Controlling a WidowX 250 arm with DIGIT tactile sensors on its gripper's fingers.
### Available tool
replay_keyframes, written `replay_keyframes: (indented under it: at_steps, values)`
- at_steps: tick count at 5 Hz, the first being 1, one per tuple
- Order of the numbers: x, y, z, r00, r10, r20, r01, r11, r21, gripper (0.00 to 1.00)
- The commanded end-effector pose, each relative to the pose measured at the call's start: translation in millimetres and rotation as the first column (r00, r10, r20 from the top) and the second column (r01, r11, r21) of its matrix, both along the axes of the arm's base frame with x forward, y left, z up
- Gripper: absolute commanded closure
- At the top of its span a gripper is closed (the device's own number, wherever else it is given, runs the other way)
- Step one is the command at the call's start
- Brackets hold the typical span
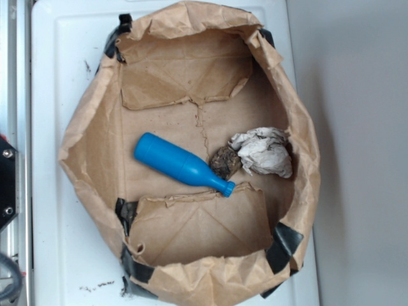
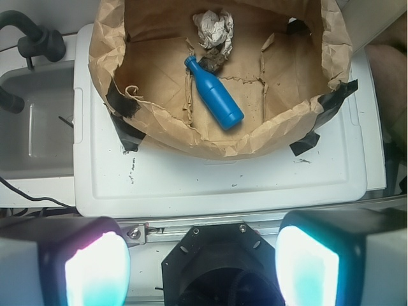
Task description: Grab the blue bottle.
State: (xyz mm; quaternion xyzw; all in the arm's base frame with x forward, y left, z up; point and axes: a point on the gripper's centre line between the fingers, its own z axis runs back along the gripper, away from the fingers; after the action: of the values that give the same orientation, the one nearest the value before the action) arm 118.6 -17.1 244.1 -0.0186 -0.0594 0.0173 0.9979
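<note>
exterior view: a brown paper bag [image 1: 86, 137], rolled down into a low open tub and held with black tape [image 1: 284, 245] at its corners, sits on a white plastic lid [image 1: 54, 76]. taking the bag as the landmark, the blue bottle [image 1: 180, 164] lies on its side on the bag's floor, near the middle, its cap toward the bag's lower right. a small brown lump [image 1: 224, 162] sits just beside the bottle's neck, and a crumpled white paper wad [image 1: 264, 152] touches the lump on the side away from the bottle, close to the bag's right wall. no gripper shows here.

wrist view: the bag [image 2: 105, 60] fills the upper part of the picture, again on the white lid [image 2: 223, 182]. the bottle [image 2: 214, 101] lies inside the bag, centred, cap pointing toward the far wall, where the lump [image 2: 213, 60] and the paper wad [image 2: 213, 29] sit just past it. the gripper [image 2: 203, 264] hangs outside the bag, on its near side and well apart from the bottle; its fingers [image 2: 95, 268] are spread wide with nothing between them.
</note>
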Motion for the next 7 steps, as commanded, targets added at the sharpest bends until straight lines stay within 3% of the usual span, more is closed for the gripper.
replay_keyframes:
  at_steps: [1,2,3,4,5,7]
  values:
    - [0.0,0.0,0.0,1.000,0.000,0.000,0.000,1.000,0.000,0.00]
    - [50.0,20.2,-2.3,0.987,-0.018,0.160,0.018,1.000,0.000,0.00]
    - [100.3,32.9,-11.3,0.978,-0.036,0.206,0.036,0.999,0.002,0.00]
    - [137.0,37.8,-41.1,0.971,-0.106,0.215,0.118,0.992,-0.044,0.00]
    - [144.8,24.7,-90.5,0.958,-0.212,0.194,0.208,0.977,0.039,0.00]
    - [140.2,27.1,-173.1,0.959,-0.271,0.077,0.263,0.959,0.101,0.00]
